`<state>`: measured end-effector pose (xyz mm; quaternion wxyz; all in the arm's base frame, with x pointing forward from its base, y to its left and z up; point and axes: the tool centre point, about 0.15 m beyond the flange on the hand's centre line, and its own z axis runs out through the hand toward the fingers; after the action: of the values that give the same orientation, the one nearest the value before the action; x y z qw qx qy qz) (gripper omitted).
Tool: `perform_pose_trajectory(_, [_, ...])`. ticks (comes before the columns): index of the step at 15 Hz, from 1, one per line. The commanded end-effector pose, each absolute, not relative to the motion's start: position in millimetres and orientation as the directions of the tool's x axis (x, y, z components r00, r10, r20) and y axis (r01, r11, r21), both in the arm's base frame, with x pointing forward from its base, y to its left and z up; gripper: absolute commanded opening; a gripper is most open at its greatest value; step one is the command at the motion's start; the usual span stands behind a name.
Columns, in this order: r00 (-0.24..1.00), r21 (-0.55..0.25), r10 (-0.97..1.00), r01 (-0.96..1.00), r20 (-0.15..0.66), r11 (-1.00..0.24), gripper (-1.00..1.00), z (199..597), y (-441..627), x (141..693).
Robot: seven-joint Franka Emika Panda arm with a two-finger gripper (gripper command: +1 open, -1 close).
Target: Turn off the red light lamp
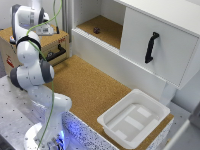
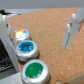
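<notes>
The red light lamp point(image 2: 20, 34) glows orange-red in a round metal ring on the cork surface, seen in the wrist view. It is the end one of a row with a blue lamp point(image 2: 26, 48) and a green lamp point(image 2: 35, 70). My gripper point(image 2: 38, 30) hangs above the cork, open, with nothing between its white fingers point(image 2: 73, 27). The lit lamp lies close to one finger, and nothing is touching it. In the exterior view the gripper point(image 1: 46, 30) is at the upper left, and the arm hides the lamps.
A wooden box point(image 1: 56, 44) with a black handle stands by the gripper. A white tray point(image 1: 134, 118) sits at the cork table's near right corner. A white cabinet with a black door handle point(image 1: 151, 47) and an open shelf point(image 1: 102, 29) runs along the back.
</notes>
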<state>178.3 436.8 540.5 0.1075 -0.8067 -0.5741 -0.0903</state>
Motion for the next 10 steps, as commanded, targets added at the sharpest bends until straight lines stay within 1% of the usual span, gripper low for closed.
perform_pose_trajectory(1, [0.191,0.008,0.973,0.981,0.127,-0.194,1.0,538,511,162])
perform_pose_trajectory(2, [0.187,0.013,0.973,0.982,0.135,-0.19,1.0,536,520,156])
perform_pose_trajectory(6, [0.095,0.016,0.985,0.995,0.144,-0.099,1.0,532,548,134])
perform_pose_trajectory(8, [0.047,0.032,0.986,0.998,0.158,-0.052,1.0,530,562,129])
perform_pose_trajectory(10, [0.007,0.081,0.988,0.997,0.155,-0.02,1.0,525,574,128])
